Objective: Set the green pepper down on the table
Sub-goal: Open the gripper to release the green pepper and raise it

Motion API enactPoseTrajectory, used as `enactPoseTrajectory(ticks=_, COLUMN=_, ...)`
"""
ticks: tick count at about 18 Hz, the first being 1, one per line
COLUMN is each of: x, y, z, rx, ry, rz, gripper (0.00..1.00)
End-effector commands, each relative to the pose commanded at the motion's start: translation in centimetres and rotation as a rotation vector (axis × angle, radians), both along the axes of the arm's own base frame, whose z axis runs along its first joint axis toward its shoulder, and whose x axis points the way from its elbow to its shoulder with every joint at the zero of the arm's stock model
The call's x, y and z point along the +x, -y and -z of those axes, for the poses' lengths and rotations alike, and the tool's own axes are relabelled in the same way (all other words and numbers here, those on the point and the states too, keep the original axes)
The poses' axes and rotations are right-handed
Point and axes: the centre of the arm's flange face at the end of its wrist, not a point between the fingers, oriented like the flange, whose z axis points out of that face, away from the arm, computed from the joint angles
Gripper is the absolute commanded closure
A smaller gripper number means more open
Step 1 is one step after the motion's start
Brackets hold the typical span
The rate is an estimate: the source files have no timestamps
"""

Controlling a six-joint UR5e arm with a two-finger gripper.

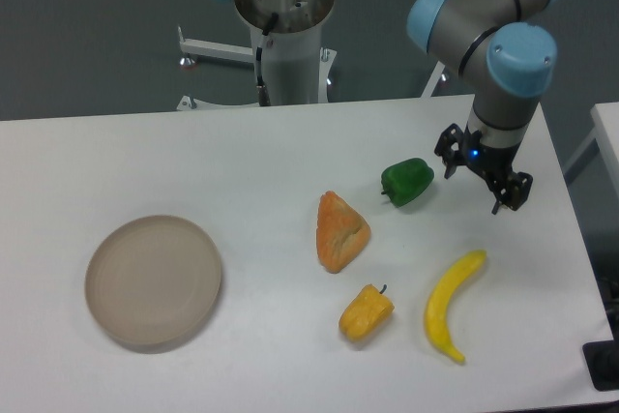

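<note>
Green pepper (407, 182) sits on the table (242, 171), left of gripper (481, 179); gripper empty, fingers are spread

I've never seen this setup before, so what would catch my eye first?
The arm's claw hangs over the right side of the table, just right of the green pepper, which lies free on the tabletop. Below it cluster an orange wedge, a yellow pepper and a banana; a beige plate sits alone at left.
</note>
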Motion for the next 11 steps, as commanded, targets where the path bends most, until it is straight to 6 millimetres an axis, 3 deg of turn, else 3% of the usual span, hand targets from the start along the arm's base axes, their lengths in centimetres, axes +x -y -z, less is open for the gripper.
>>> enactPoseTrajectory(ticks=3, x=0.15, y=-1.2, z=0.02, rx=0.0, ry=-0.011, rz=0.008, gripper=0.0)
enactPoseTrajectory(ticks=11, x=0.14, y=-1.35, z=0.19, rx=-0.01, ry=-0.017, rz=0.008, gripper=0.0)
